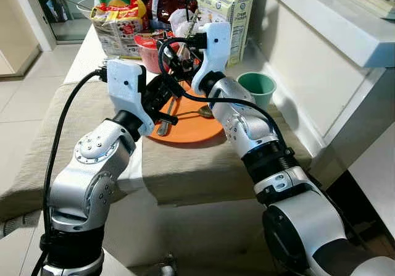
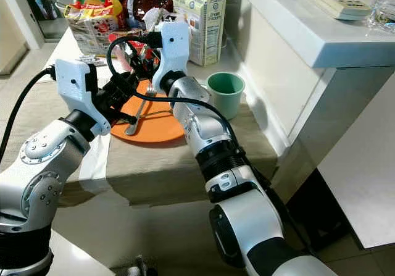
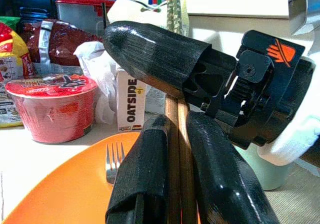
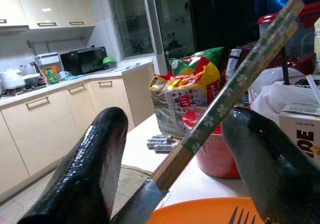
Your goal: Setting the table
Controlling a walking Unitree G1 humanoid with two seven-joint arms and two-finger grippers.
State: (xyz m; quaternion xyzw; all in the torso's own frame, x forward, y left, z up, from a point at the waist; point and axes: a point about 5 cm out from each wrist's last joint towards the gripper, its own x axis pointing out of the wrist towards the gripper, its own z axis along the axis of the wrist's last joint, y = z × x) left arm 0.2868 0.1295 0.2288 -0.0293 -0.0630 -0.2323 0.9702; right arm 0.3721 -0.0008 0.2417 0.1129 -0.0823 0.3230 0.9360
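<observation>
Chopsticks (image 4: 227,96) upright, slightly tilted, left gripper (image 3: 172,184) clamping lower ends over orange plate (image 1: 191,128).

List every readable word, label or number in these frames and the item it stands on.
"OATSIDE": small white carton behind the orange plate.
"ORGANIC", faintly: tall milk carton; its other print is too small.
Red noodle cup lid, snack bags: print blurred, unreadable.

Orange plate (image 1: 197,129) partly hidden behind both arms, spoon (image 1: 204,110) bowl behind right forearm.
</observation>
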